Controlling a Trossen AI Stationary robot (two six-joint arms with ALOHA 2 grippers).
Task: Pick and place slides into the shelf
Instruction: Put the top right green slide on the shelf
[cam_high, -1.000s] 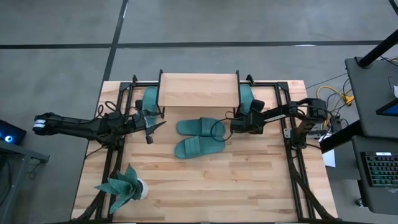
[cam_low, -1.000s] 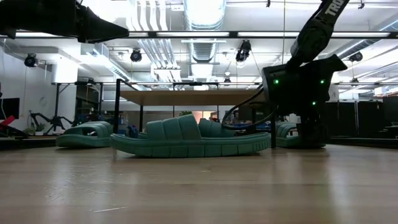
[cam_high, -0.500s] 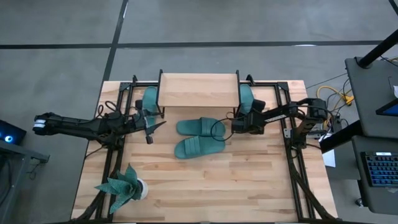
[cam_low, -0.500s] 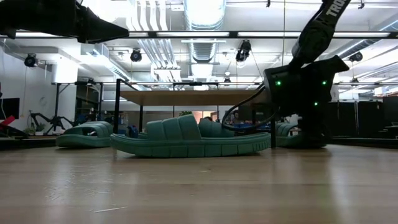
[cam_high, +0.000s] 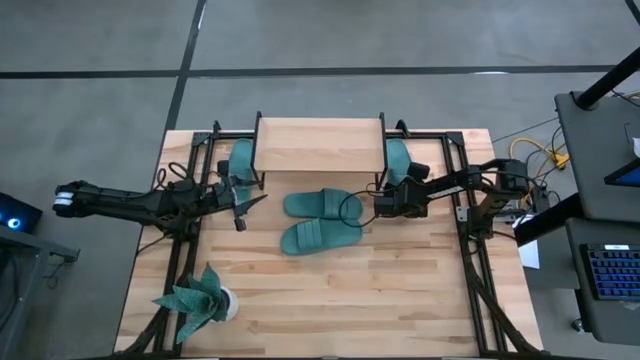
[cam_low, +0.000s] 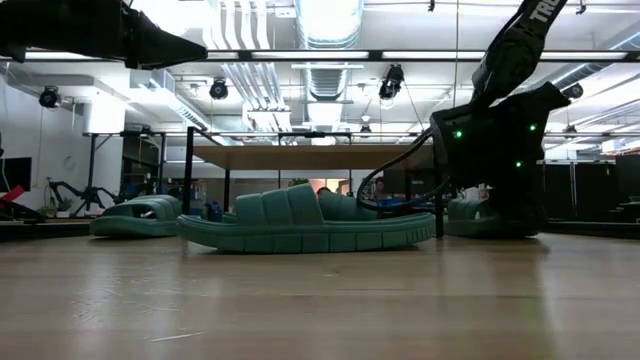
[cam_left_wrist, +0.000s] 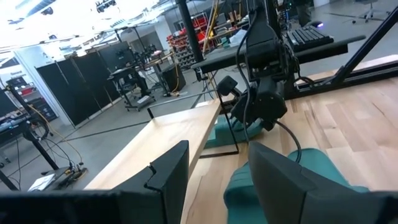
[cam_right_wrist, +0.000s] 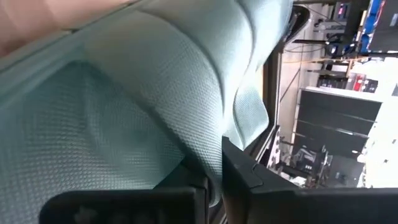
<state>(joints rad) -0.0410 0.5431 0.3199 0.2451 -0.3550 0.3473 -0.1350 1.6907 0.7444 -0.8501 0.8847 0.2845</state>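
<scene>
Wooden bench scene: right claw is clamped on the strap edge of the slide beside the shelf's right end, so I'd lift slowly, keeping it level before tucking it under.

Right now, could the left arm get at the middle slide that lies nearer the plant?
Probably yes. The left claw hangs open above the table, just to the side of that slide, with nothing between them. The plant stands off toward the front corner, out of the path.
</scene>
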